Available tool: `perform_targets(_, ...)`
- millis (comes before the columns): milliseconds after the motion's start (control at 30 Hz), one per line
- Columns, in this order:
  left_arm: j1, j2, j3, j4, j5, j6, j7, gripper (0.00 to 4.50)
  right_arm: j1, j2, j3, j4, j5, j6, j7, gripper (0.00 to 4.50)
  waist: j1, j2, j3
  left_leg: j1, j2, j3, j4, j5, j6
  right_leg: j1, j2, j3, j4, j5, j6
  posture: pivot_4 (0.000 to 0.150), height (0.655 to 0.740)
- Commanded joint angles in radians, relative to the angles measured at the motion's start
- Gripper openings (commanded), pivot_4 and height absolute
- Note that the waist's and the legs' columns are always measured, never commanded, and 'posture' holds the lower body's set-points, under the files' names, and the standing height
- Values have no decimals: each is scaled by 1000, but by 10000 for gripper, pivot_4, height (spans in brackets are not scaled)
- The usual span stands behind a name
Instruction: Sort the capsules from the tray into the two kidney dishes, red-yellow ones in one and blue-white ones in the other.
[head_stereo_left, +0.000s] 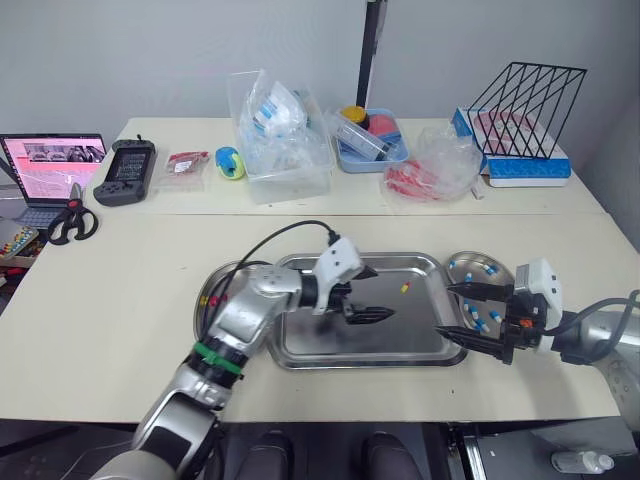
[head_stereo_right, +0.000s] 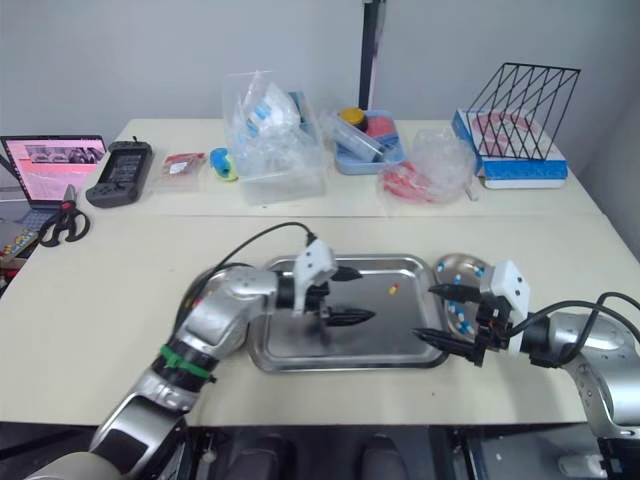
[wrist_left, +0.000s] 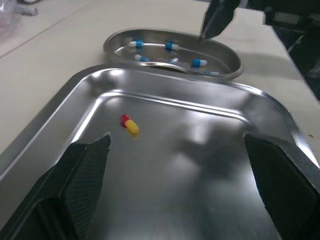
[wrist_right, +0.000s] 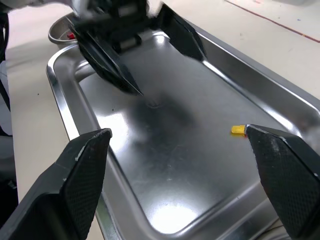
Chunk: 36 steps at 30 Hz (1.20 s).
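A steel tray lies in the middle of the near table. One red-yellow capsule rests in its far right part, also seen in the left wrist view. My left gripper hovers open over the tray's middle, just left of that capsule, holding nothing. My right gripper is open and empty at the tray's right edge. Right of the tray a kidney dish holds several blue-white capsules. The other kidney dish sits left of the tray, mostly behind my left arm.
The back table carries a clear plastic box, a blue tub, a plastic bag and a wire rack. A laptop, scissors and a black handheld device lie far left.
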Motion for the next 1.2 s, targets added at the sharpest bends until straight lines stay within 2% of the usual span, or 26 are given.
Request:
perform_targets(33, -71, -64, -17, 82, 66, 11, 85, 44567, 1, 5, -15, -20, -2, -16, -10, 45000, 0, 0, 0, 0, 0, 0, 0, 0, 0, 0, 0, 0, 0, 0, 0, 1500, 7275)
perform_targets(200, -152, -160, -31, 249, 144, -13, 174, 44567, 11, 6, -26, -22, -3, -19, -21, 45000, 3, 0, 0, 0, 0, 0, 0, 0, 0, 0, 0, 0, 0, 0, 0, 1500, 7275)
perform_targets(500, -200, -253, -20, 481, 200, -104, 182, 44567, 27, 7, -42, -34, 0, -18, -34, 45000, 11, 0, 0, 0, -1, 0, 0, 0, 0, 0, -1, 0, 0, 0, 0, 1500, 7275)
perform_targets(533, -205, -259, -13, 501, 202, -114, 185, 39115, 28, 6, -43, -35, 1, -17, -35, 45000, 12, 0, 0, 0, -1, 0, 0, 0, 0, 0, -1, 0, 0, 0, 1, 1500, 7275)
perform_targets(700, -237, -299, 19, 601, 209, -156, 199, 24186, 35, 0, -54, -35, 3, -17, -33, 45000, 14, 0, 0, 0, -1, 0, 0, 0, 0, 0, -1, 0, 0, 0, 1, 1500, 7275)
perform_targets(767, -247, -307, 27, 630, 211, -172, 200, 16703, 34, -2, -55, -33, 3, -15, -33, 45000, 14, 0, 0, 0, -1, 0, 0, 0, 0, 0, -1, 0, 0, 0, 1, 1500, 7275)
perform_targets(933, -248, -313, 49, 637, 196, -187, 168, 379, 34, -5, -56, -28, 1, -15, -32, 45000, 14, 0, 0, 1, -1, 0, 0, 0, 0, 0, -1, 0, 0, 0, 1, 1500, 7275)
perform_targets(1200, -237, -257, 105, 520, 132, -195, 52, 379, 24, 4, -45, -9, -13, -25, -37, 45000, 12, 0, 0, 0, -1, 0, 1, 0, 0, 0, -1, 0, 0, 0, 1, 1500, 7275)
